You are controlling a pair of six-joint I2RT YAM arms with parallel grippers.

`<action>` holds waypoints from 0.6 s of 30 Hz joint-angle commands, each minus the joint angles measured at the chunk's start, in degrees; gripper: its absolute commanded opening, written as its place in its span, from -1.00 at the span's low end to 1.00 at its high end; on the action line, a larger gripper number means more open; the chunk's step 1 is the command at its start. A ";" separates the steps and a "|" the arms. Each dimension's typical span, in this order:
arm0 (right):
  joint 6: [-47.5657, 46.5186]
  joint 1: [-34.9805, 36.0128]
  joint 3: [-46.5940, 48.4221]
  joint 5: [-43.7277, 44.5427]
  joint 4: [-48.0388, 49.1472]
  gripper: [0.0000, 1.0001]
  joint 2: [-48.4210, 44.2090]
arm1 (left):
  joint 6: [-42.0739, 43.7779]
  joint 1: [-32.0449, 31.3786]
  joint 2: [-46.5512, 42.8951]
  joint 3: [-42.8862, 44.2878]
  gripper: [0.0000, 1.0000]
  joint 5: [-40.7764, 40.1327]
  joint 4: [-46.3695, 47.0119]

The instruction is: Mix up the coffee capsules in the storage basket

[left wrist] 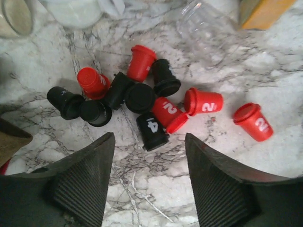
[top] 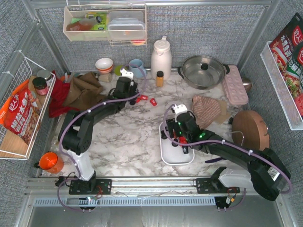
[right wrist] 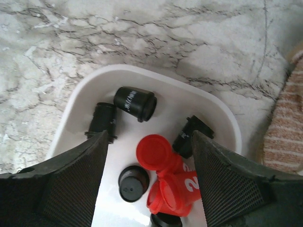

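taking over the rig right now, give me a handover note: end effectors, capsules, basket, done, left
Left end effector: open, empty, above the loose capsules on the table.
Right end effector: open, empty, above the storage basket.
Done: a few black and red capsules lie in the basket.
Left: carry the table pile, red and black, into the basket.

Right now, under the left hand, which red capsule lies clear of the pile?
The red capsule farthest right in the left wrist view, on its side, showing a white 2. It touches nothing; the other reds touch neighbours.
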 commanded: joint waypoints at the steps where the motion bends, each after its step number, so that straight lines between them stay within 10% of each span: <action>1: -1.43 -1.22 -1.20 -0.51 3.98 0.51 -1.83 | -5.20 5.05 5.54 7.12 0.33 11.05 -10.61; 18: -0.91 -2.22 -1.56 -3.79 3.37 0.51 -4.51 | -7.01 9.72 14.74 11.47 0.34 18.55 -11.54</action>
